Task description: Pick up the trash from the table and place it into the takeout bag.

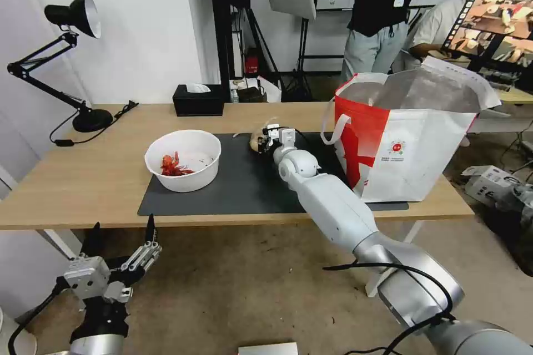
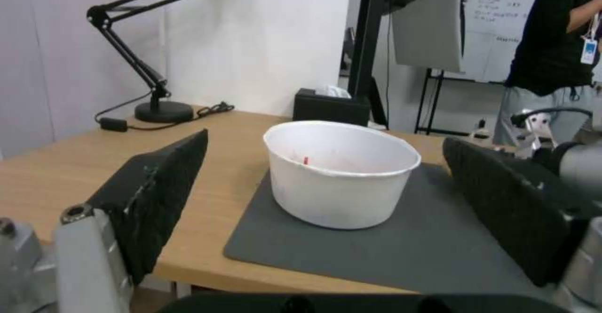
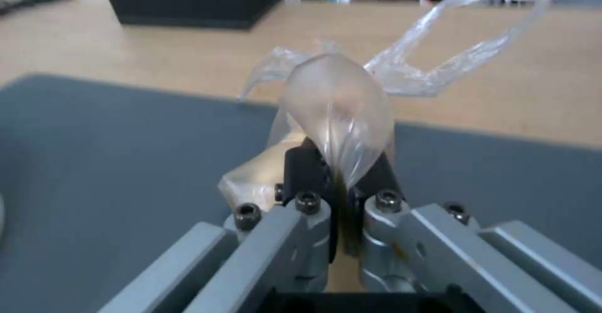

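A white round bowl (image 1: 183, 160) (image 2: 342, 173) holding red crayfish shells (image 1: 173, 166) sits on the left half of the dark mat (image 1: 244, 188). At the mat's far edge my right gripper (image 1: 264, 140) (image 3: 342, 174) is shut on a clear bag with a beige lump (image 1: 256, 141) (image 3: 336, 115); the plastic bunches up between the fingers. The takeout bag (image 1: 408, 138), white and red with foil lining, stands open on the right of the table (image 1: 83, 177). My left gripper (image 1: 122, 236) hangs open below the table's front edge, left of the bowl.
A black tissue box (image 1: 198, 100) (image 2: 330, 107) stands at the table's back edge and a black desk lamp (image 1: 66, 61) (image 2: 147, 49) at its back left. People and a monitor are behind the table. Boxes lie on the floor at right.
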You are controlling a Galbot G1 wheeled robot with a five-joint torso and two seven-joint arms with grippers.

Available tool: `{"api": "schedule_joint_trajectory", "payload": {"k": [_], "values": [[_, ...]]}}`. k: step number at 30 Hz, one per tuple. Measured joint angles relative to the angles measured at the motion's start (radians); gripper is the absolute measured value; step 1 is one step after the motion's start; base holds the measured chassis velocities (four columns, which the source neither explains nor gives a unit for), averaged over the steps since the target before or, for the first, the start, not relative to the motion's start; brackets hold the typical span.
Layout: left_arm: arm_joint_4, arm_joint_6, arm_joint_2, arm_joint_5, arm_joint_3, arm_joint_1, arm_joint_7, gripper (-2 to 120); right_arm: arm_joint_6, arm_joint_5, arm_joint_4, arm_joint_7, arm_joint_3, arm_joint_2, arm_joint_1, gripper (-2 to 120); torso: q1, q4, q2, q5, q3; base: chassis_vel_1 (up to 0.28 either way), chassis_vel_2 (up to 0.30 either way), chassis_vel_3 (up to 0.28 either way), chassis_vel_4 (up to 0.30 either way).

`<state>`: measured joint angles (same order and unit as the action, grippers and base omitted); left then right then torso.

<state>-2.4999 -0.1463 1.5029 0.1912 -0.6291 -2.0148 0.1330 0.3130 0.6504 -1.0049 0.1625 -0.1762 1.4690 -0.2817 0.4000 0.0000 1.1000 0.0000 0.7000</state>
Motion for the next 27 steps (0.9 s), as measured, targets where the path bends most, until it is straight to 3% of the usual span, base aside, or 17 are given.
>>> {"api": "schedule_joint_trajectory", "payload": {"k": [5,12,14,18,21,22,24,25,27], "values": [[0.0,0.004,-0.008,0.003,0.001,0.006,0.0,100,-0.006,0.001,-0.084,0.022,-0.011,-0.03,-0.005,0,0.0,0.0,0.0,0.0001,0.0,0.0,0.0,0.0,0.0],[0.0,0.023,-0.024,0.025,0.003,0.023,0.003,100,0.028,0.089,-0.337,0.103,-0.029,-0.141,0.024,0,0.0,-0.0001,0.0,0.0001,0.0,0.0,0.0,0.0,0.0],[0.0,0.029,-0.034,0.036,0.005,0.033,0.003,100,0.041,0.153,-0.446,0.151,-0.024,-0.203,0.061,0,0.0,0.0002,0.0,0.0002,0.0,0.0,0.0,0.0,0.0],[0.0,0.031,-0.04,0.042,0.005,0.043,0.004,100,0.05,0.212,-0.512,0.194,-0.005,-0.26,0.102,0,0.0,-0.0001,0.0,0.0002,0.0,0.0,0.0,0.0,0.0],[0.0,0.041,-0.049,0.056,0.007,0.06,0.005,100,0.103,0.318,-0.6,0.273,0.039,-0.374,0.157,0,0.0,0.0003,0.0,0.0003,0.0,0.0,0.0,0.0,0.0],[0.0,0.041,-0.049,0.056,0.007,0.06,0.005,100,0.103,0.318,-0.6,0.273,0.039,-0.374,0.157,0,0.0,0.0003,0.0,0.0003,0.0,0.0,0.0,0.0,0.0],[0.0,0.053,-0.056,0.069,0.009,0.073,0.007,100,0.143,0.392,-0.67,0.302,0.069,-0.519,0.171,0,0.0,0.0002,0.0,0.0003,0.0,0.0,0.0,0.0,0.0],[0.0,0.053,-0.056,0.069,0.009,0.073,0.007,100,0.143,0.392,-0.67,0.302,0.069,-0.519,0.171,0,0.0,0.0002,0.0,0.0003,0.0,0.0,0.0,0.0,0.0],[0.0,0.064,-0.067,0.085,0.004,0.079,0.009,100,0.162,0.444,-0.725,0.304,0.103,-0.644,0.143,0,0.0,-0.0002,0.0,0.0006,0.0,0.0,0.0,0.0,0.0]]}}
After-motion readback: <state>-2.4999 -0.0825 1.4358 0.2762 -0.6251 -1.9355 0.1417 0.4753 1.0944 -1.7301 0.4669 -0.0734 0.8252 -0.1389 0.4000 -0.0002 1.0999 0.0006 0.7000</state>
